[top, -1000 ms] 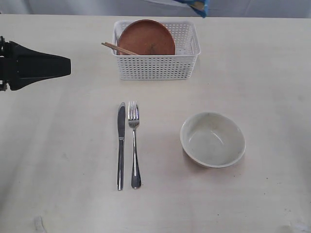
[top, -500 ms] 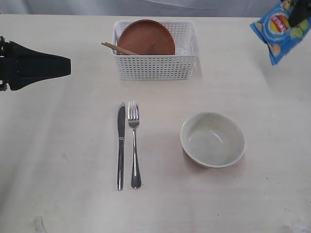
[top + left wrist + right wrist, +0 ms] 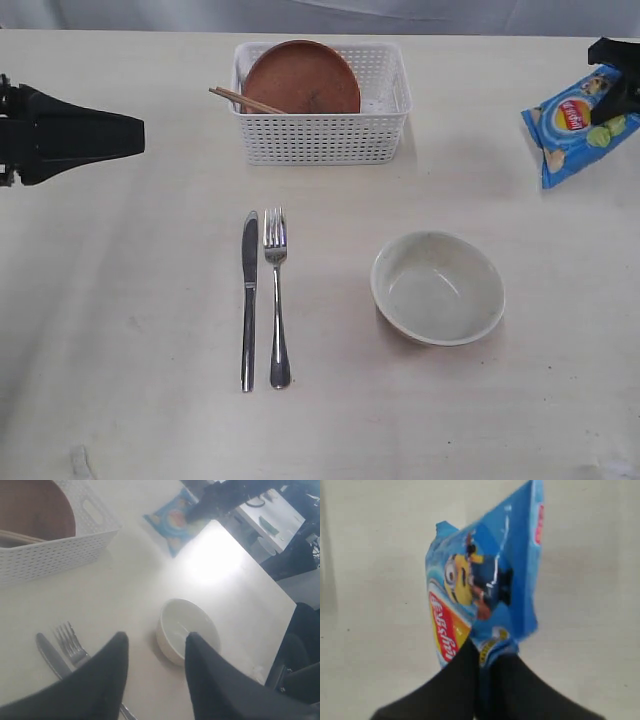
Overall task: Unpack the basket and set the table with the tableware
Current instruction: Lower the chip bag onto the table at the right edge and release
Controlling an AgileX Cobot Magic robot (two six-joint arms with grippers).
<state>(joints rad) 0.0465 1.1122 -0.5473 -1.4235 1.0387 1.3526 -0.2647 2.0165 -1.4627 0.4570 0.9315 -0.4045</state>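
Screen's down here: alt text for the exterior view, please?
The right gripper pinches a blue chip bag at the view's right edge. The white basket holds a brown plate and chopsticks; knife, fork and cream bowl lie on the table nearer the camera. The left gripper hangs open at left.

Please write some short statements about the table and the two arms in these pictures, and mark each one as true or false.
1. In the exterior view the knife lies left of the fork. True.
2. The bowl is inside the basket. False: it stands on the table, apart from the basket.
3. The plate is in the basket. True.
4. The left gripper holds the chopsticks. False: its jaws are open and empty; the chopsticks rest in the basket.
5. The chip bag lies beside the knife. False: it is far right, pinched by the right gripper.
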